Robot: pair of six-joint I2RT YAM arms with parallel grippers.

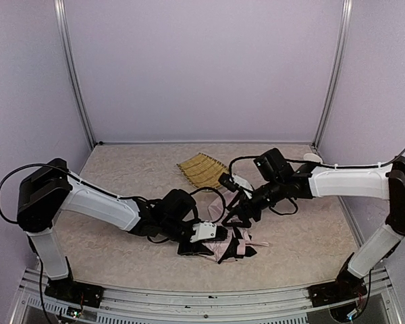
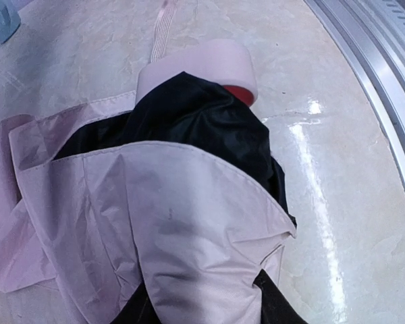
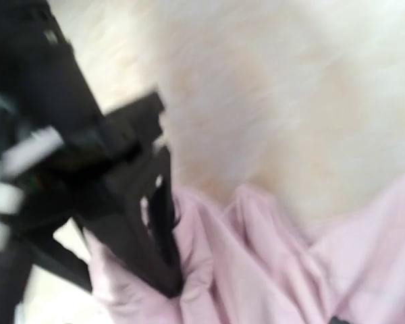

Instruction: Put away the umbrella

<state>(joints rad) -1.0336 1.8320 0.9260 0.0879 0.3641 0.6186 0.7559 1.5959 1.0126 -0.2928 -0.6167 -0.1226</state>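
A woven bamboo tray (image 1: 201,169) lies flat toward the back of the beige table (image 1: 121,169).

- The surface (image 1: 121,175) is pale beige stone-patterned and glossy.
- A pale pink umbrella (image 1: 237,250) with a black underside lies crumpled on it, near the middle, toward the near edge.
- A woven tray (image 1: 201,170) lies flat farther back, apart from the umbrella.

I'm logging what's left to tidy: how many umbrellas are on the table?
1. The umbrella lies collapsed at the near middle of the table, its pale pink handle clear in the left wrist view. Part of the table is covered, so another could be hidden.
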